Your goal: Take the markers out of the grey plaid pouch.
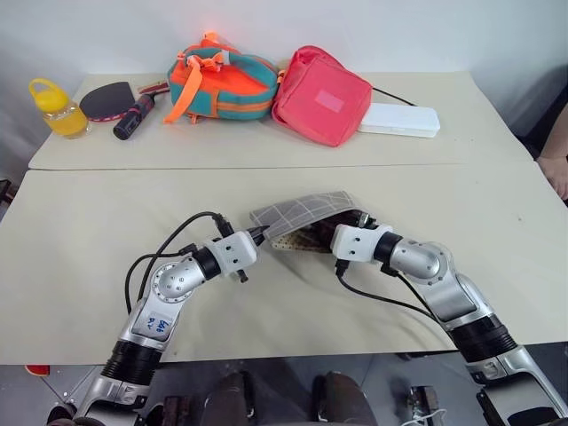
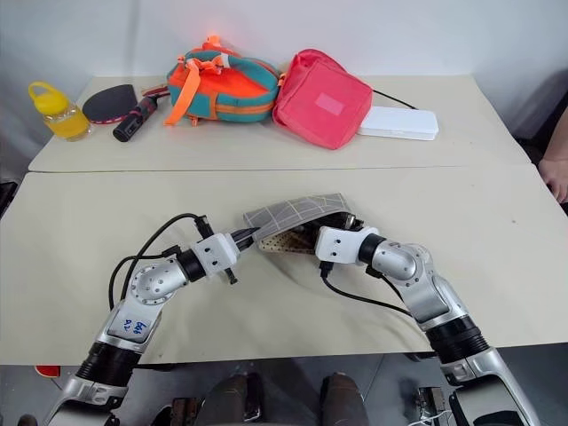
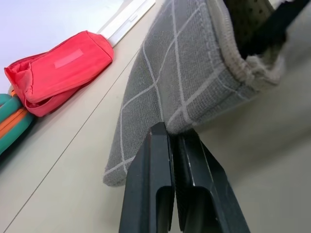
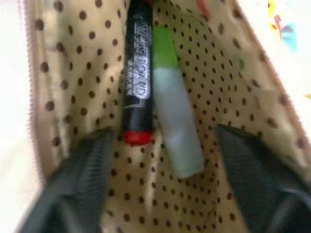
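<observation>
The grey plaid pouch (image 1: 302, 213) lies in the middle of the near table with its mouth lifted toward me. My left gripper (image 1: 260, 234) is shut on the edge of its upper flap (image 3: 160, 87) and holds it up. My right gripper (image 4: 163, 145) is open inside the mouth, its two fingers spread over the dotted tan lining. Between them lie two markers side by side: a black-barrelled one with a red end (image 4: 137, 73) and a green one (image 4: 170, 111). From the head views the markers are hidden inside the pouch.
On the far table sit a teal and orange backpack (image 1: 222, 82), a pink-red bag (image 1: 321, 96), a white case (image 1: 399, 119), a table tennis paddle (image 1: 111, 99) and a yellow bottle (image 1: 58, 108). A person's hand (image 1: 557, 169) shows at the right edge.
</observation>
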